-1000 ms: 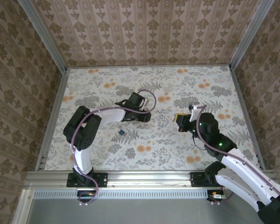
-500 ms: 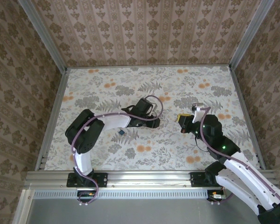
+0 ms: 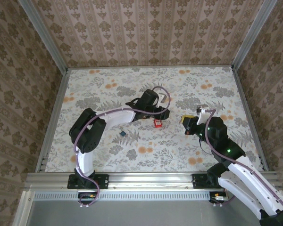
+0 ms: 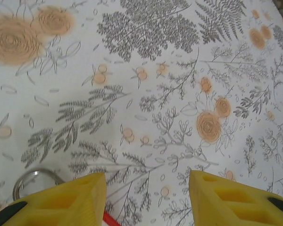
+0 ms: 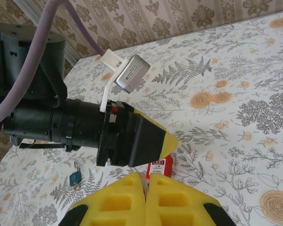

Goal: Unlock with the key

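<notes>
The key (image 3: 123, 133) with its dark blue head lies loose on the table; in the right wrist view the key (image 5: 75, 178) rests at the lower left. The small red padlock (image 3: 157, 123) lies between the two grippers. My left gripper (image 3: 159, 116) hovers just behind it, open. In its own view the left gripper (image 4: 148, 190) shows bare table between the fingers, the shackle (image 4: 33, 181) outside the left finger (image 4: 66, 202). My right gripper (image 5: 146, 182) is shut high above the table, to the right of the padlock (image 5: 161, 165), with a thin grey metal blade pinched in its seam.
Floral tablecloth (image 3: 198, 89) covers the table, with patterned walls on three sides and a metal rail (image 3: 146, 178) along the near edge. The left arm's purple cable (image 3: 160, 92) loops above its wrist.
My left arm has swung to the right, and the red padlock now shows below its gripper. The right gripper has drifted slightly right. The blue key has stayed put.
</notes>
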{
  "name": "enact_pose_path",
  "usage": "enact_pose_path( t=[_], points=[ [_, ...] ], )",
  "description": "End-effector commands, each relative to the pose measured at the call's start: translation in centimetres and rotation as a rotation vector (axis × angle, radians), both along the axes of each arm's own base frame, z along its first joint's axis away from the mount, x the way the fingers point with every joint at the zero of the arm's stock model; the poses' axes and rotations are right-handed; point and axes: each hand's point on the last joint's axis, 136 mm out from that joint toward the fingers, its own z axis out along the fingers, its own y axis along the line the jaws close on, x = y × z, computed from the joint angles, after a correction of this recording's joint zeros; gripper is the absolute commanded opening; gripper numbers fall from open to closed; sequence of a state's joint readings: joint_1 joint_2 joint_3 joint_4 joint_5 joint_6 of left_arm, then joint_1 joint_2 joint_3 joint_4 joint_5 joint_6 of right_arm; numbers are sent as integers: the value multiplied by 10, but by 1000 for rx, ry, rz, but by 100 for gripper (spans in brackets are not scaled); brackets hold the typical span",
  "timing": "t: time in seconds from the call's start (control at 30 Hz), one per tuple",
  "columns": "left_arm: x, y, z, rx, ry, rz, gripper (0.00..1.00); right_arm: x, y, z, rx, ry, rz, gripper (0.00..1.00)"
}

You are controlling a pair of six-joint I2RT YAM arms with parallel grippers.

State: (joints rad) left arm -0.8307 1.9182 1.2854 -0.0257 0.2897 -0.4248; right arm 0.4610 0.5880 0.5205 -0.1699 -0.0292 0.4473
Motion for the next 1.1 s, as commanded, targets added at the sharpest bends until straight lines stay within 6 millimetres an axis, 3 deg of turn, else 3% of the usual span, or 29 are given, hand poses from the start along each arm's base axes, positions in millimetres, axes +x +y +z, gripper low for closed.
enact_pose_path(
  t=[0.0,0.1,0.2,0.53,0.87,1.07],
  points=[
    [2,0,1,25,-7,-55,49,-1,-7,-3,-26,4,-22,5],
    [10,6,14,46,-48,-64,50,0,-8,-3,-25,3,-25,5],
    [24,14,14,67,-45,-77,52,0,-8,-3,-21,3,-24,5],
    [37,11,-20,157,-9,-187,50,1,-8,-3,-19,10,-24,5],
    [52,19,-40,166,27,-182,49,2,-6,-5,-10,20,-17,5],
    [50,25,-46,172,43,-180,47,3,-4,-8,-9,27,-15,5]
  ],
)
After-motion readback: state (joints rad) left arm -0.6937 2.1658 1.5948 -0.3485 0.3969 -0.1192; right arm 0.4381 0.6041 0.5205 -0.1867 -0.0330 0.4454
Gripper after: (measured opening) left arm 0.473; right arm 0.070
